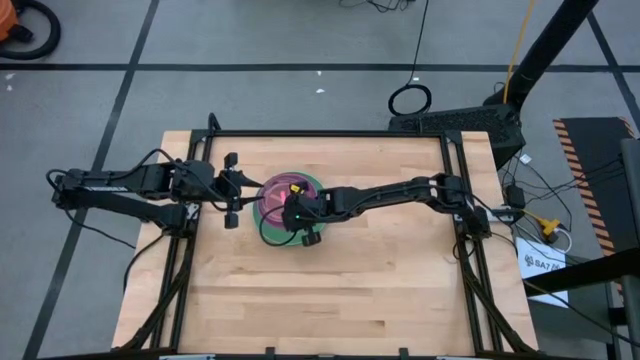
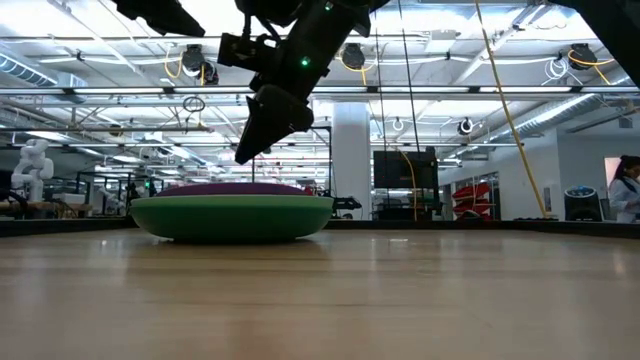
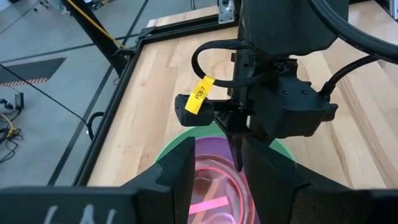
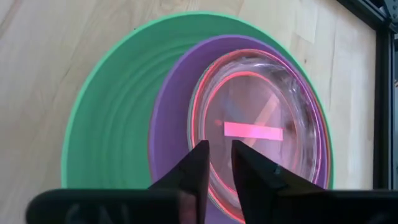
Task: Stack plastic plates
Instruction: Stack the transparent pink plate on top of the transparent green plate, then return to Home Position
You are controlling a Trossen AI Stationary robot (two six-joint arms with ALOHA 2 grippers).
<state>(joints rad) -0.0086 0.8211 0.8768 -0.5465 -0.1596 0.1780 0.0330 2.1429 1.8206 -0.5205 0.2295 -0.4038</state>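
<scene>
Right gripper [image 4: 216,163] nearly closed, empty, directly above pink plate [image 4: 258,124]: light, stiff, slick; pinch the rim. Left gripper [image 1: 232,188] open, empty.

Bright even overhead light, ceiling lamps [image 2: 560,68] glaring white in the low view, pale sheen on the wooden surface [image 2: 400,300] up close, pink tape strip on the clear plate [image 4: 253,130], near dark fingers [image 3: 180,174] blurred

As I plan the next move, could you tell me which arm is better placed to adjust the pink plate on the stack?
Right, probably: the right gripper hangs directly above the pink plate, while the left gripper waits beside the stack.
</scene>
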